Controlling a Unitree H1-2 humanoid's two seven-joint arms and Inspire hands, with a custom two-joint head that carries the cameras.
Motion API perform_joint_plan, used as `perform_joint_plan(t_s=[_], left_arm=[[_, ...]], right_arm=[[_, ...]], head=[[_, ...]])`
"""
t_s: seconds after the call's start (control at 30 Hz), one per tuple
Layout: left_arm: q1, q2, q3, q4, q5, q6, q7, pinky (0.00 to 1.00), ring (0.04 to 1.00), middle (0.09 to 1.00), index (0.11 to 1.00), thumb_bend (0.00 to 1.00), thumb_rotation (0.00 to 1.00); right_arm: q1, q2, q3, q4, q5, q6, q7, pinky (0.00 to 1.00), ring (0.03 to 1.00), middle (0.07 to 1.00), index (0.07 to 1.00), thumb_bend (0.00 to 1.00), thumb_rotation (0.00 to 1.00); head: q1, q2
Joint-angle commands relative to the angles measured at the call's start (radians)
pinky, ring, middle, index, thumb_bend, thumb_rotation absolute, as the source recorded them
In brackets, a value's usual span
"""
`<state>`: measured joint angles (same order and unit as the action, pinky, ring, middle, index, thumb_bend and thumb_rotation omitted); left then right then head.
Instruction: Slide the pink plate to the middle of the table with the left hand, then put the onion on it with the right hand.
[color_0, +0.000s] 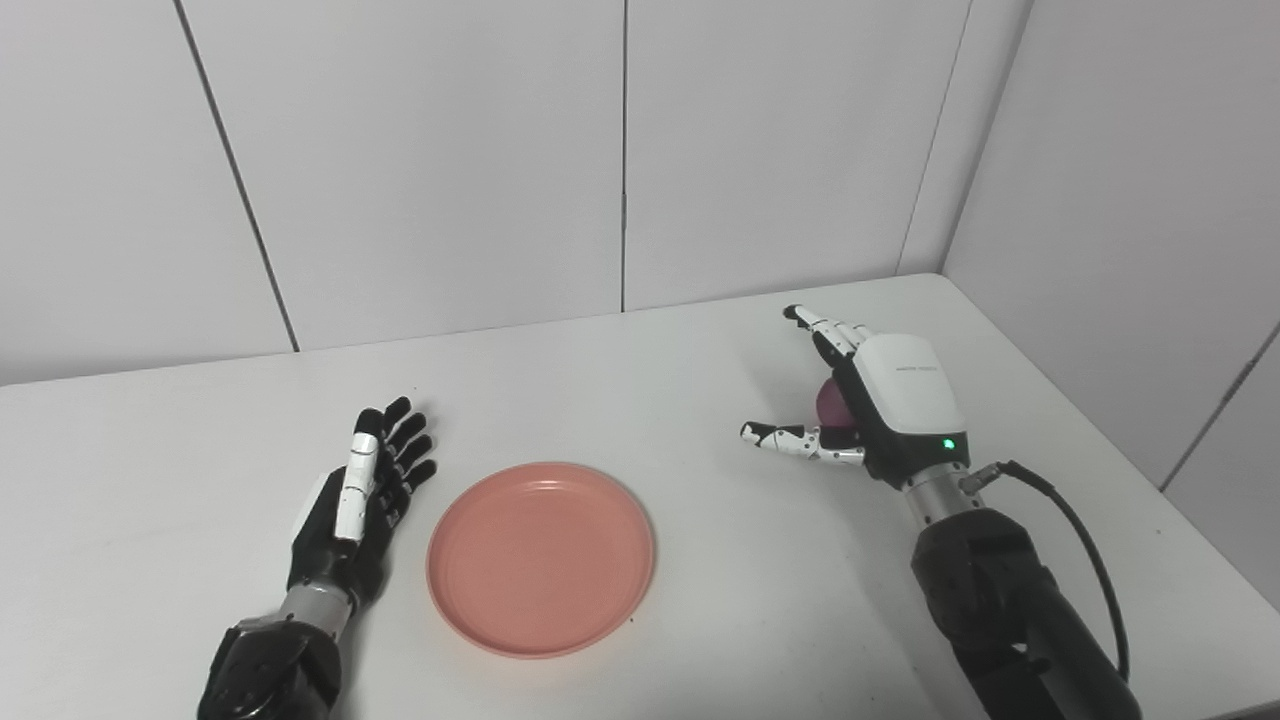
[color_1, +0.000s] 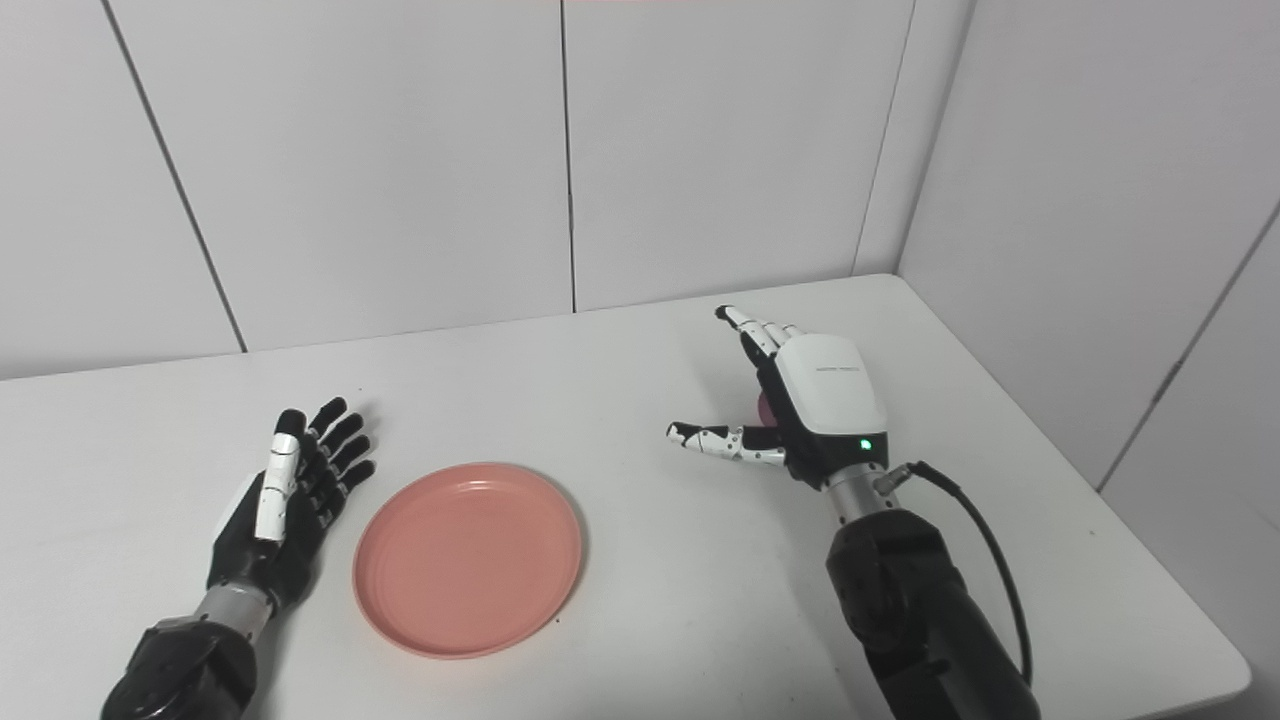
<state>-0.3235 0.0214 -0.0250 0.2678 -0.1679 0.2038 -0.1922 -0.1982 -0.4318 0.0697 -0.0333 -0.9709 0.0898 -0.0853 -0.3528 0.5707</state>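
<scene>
Onion (color_0: 832, 402) sits right of frame under our right hand (color_0: 880, 405) (fingers spread, nothing gripped); we close low around it. Left hand (color_0: 365, 490) lies released beside the pink plate (color_0: 541, 557).

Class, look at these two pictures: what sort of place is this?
Probably a robot test bench: a bare white table walled by plain panels, holding only a pink plate and an onion.

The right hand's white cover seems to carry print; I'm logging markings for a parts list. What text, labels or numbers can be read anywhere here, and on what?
Right hand, white back cover: one short line of small grey print, too small and blurred to read.
Left hand, pink plate, table: no text visible.
</scene>
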Motion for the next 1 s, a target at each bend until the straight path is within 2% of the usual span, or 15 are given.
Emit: perform_joint_plan(t_s=[0.0,0.2,0.37,0.43,0.67,0.77,0.97], left_arm=[[0.026,0.007,-0.009,0.032,0.003,0.048,-0.01,0.98,0.942,0.941,0.921,0.73,0.94],[0.027,0.004,-0.004,0.039,-0.004,0.049,-0.012,0.97,0.937,0.934,0.919,0.73,0.92],[0.029,0.001,-0.002,0.037,-0.007,0.05,-0.012,0.97,0.929,0.926,0.912,0.74,0.91],[0.031,0.0,-0.003,0.03,-0.007,0.057,-0.01,0.96,0.93,0.925,0.914,0.75,0.92],[0.031,0.002,-0.006,0.033,0.001,0.05,-0.006,0.95,0.919,0.914,0.913,0.74,0.93],[0.032,0.003,-0.005,0.03,0.0,0.048,-0.007,0.94,0.915,0.912,0.911,0.74,0.93],[0.032,0.006,-0.002,0.022,-0.002,0.06,-0.006,0.94,0.91,0.912,0.912,0.74,0.92]], right_arm=[[-0.071,-0.037,0.003,0.011,-0.049,0.015,-0.042,0.76,0.793,0.813,0.826,0.79,0.68],[-0.142,-0.08,0.035,0.131,-0.134,0.042,-0.046,0.8,0.809,0.817,0.805,0.78,0.69],[-0.187,-0.109,0.058,0.229,-0.151,0.053,-0.042,0.7,0.757,0.78,0.768,0.79,0.67],[-0.199,-0.115,0.065,0.262,-0.151,0.067,-0.028,0.7,0.76,0.785,0.77,0.79,0.68],[-0.206,-0.127,0.073,0.333,-0.1,0.05,-0.063,0.62,0.722,0.751,0.735,0.8,0.65],[-0.2,-0.119,0.069,0.342,-0.069,0.061,-0.053,0.61,0.719,0.757,0.74,0.8,0.65],[-0.186,-0.101,0.054,0.342,0.004,0.07,-0.047,0.51,0.651,0.721,0.731,0.79,0.63]], head=[[0.001,0.001],[0.002,-0.005],[0.007,-0.006],[0.008,-0.007],[0.014,-0.007],[0.015,-0.006],[0.015,-0.001]])
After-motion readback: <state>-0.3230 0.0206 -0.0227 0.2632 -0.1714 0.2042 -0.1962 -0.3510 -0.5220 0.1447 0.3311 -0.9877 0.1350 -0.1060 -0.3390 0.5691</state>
